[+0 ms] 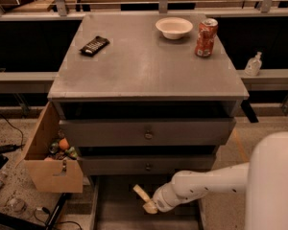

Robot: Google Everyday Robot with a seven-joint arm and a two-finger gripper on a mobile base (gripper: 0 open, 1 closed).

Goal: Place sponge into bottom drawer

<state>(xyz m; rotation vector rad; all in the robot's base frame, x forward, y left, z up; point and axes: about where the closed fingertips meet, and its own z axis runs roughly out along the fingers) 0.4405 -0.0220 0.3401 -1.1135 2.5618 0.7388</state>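
The bottom drawer is pulled open below the two knobbed grey drawers, showing a dark shallow tray. My white arm reaches in from the lower right, and my gripper hangs over the middle of that tray. A pale yellow piece sticks out up-left from the gripper's end. I cannot tell whether it is the sponge or part of the gripper. No dark green face shows.
On the cabinet top lie a black ridged bar, a white bowl and a red can. A tan cardboard box with small items stands left of the drawers. Cables lie on the floor at the lower left.
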